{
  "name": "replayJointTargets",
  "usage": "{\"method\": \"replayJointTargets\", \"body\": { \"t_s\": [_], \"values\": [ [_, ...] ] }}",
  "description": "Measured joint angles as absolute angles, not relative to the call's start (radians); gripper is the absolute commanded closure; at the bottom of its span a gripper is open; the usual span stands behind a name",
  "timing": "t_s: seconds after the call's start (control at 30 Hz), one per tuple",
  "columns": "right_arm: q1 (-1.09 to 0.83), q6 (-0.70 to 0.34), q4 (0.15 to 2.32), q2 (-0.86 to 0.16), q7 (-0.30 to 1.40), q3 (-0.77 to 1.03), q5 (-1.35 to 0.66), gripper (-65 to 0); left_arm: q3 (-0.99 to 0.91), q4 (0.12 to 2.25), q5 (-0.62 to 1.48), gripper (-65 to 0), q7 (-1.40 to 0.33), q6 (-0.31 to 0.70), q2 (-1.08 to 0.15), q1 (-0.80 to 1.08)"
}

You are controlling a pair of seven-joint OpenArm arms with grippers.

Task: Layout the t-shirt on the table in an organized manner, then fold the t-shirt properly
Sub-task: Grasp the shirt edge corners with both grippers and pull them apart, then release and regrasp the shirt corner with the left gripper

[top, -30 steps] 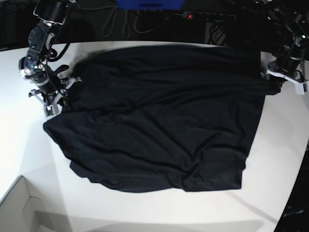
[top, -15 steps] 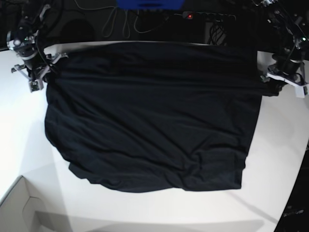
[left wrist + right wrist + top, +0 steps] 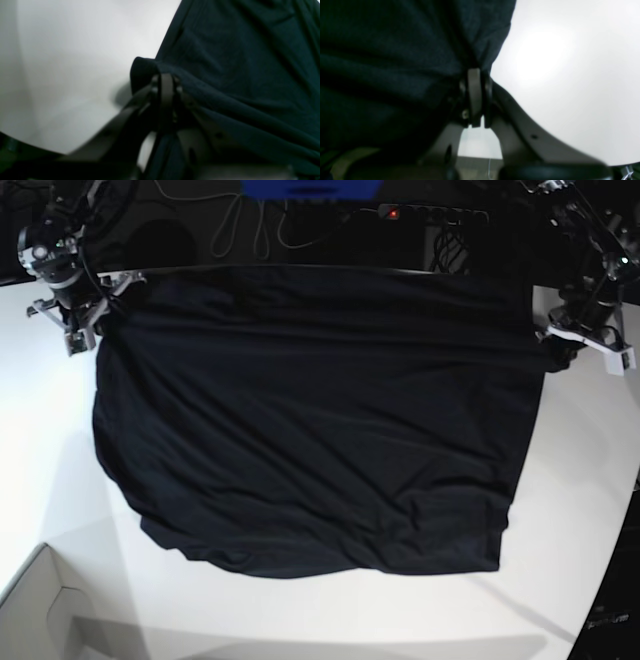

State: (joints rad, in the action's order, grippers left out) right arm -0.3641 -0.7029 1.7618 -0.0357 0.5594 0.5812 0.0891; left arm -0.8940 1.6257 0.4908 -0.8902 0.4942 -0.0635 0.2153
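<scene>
Holding the t-shirt (image 3: 310, 420) stretched by its two far corners: left gripper (image 3: 166, 82) with fingers (image 3: 165, 100) pinched together on a bunched fold of the hem corner, right gripper (image 3: 476, 82) likewise clamped on the opposite corner, black cloth gathered right at the fingertips. Spanning most of the white bench (image 3: 60, 470), with the far edge pulled fairly taut between the two grips and the near part lying slack, rumpled along the near hem. Judged as a spreading step: pinching both corners and drawing them apart to flatten the fabric before any fold. Layout not yet tidy, going by the rounded, bulging side below the right gripper and the creases toward the near corner.

Sitting clear of the garment at the near corner of the base view: a white box (image 3: 40, 610), well apart from the cloth and from both arms. Running behind the far edge of the bench: dark cables and a power strip (image 3: 430, 215) with a red light, close to the stretched edge but off the surface. Nothing lying on the shirt itself.
</scene>
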Motion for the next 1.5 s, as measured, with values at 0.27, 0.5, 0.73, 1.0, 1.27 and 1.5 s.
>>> {"method": "replayJointTargets", "body": {
  "t_s": [0.27,0.5,0.73,1.0,1.27,1.5],
  "values": [
    [-0.367,-0.702,1.823,-0.036,0.562,0.596,0.09,-24.5,-0.896,1.627,0.492,-33.4,-0.905,0.494,-0.064,0.216],
    [-0.348,-0.703,1.866,-0.035,0.567,0.595,0.09,-24.8,-0.958,1.746,0.492,-33.4,-0.912,0.493,-0.061,0.195],
    [-0.299,-0.702,1.863,-0.029,0.564,0.595,0.093,-27.5,-0.952,1.756,0.487,-33.4,-0.916,0.495,-0.064,0.094],
    [-0.257,-0.702,1.862,-0.019,0.565,0.588,0.093,-34.5,-0.886,1.614,0.476,-33.6,-0.92,0.494,-0.059,0.032],
    [-0.254,-0.703,1.863,-0.018,0.566,0.573,0.093,-34.8,-0.886,1.623,0.489,-33.6,-0.909,0.494,-0.056,0.058],
    [-0.315,-0.704,1.868,-0.017,0.573,0.578,0.097,-34.8,-0.892,1.786,0.494,-33.6,-0.912,0.493,-0.058,0.237]
  ]
}}
